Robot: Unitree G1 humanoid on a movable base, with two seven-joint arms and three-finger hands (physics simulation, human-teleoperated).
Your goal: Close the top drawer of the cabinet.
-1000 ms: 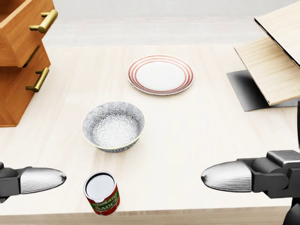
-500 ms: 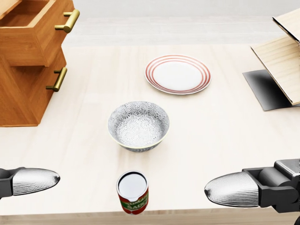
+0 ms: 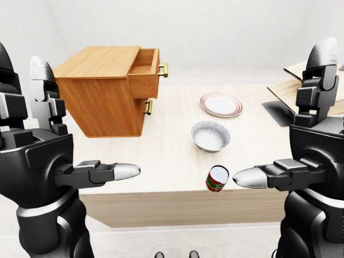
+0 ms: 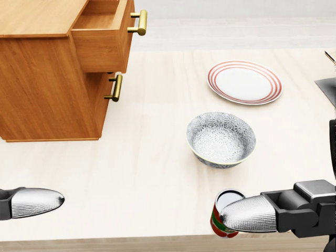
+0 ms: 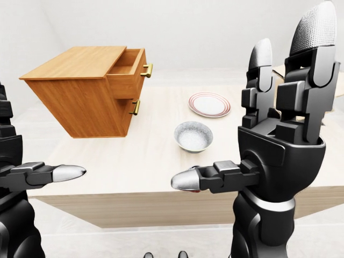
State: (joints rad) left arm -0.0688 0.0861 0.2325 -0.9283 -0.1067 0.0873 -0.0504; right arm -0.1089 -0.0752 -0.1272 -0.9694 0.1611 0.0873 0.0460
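Note:
A wooden cabinet (image 4: pixel 47 89) stands on the light table at the top left of the head view. Its top drawer (image 4: pixel 102 47) is pulled out to the right, and the brass handle (image 4: pixel 137 22) juts past the lower drawer's handle (image 4: pixel 115 87). My left hand (image 3: pixel 78 115) is raised and open near the table's near edge, well short of the cabinet, with its thumb (image 4: pixel 37 202) pointing right. My right hand (image 5: pixel 244 107) is also open, fingers upright and thumb (image 4: pixel 247 213) pointing left. Neither hand touches anything.
A patterned grey bowl (image 4: pixel 221 139) sits mid-table with a red-ringed plate (image 4: pixel 244 82) beyond it. A tomato sauce can (image 4: pixel 221 202) stands at the table's near edge, partly behind my right thumb. Wooden boards (image 3: pixel 298 88) lie at the far right.
The camera has shifted left, so the whole picture slid right. The cabinet now fills the top left and the boards have nearly left the head view. Both hands stay open.

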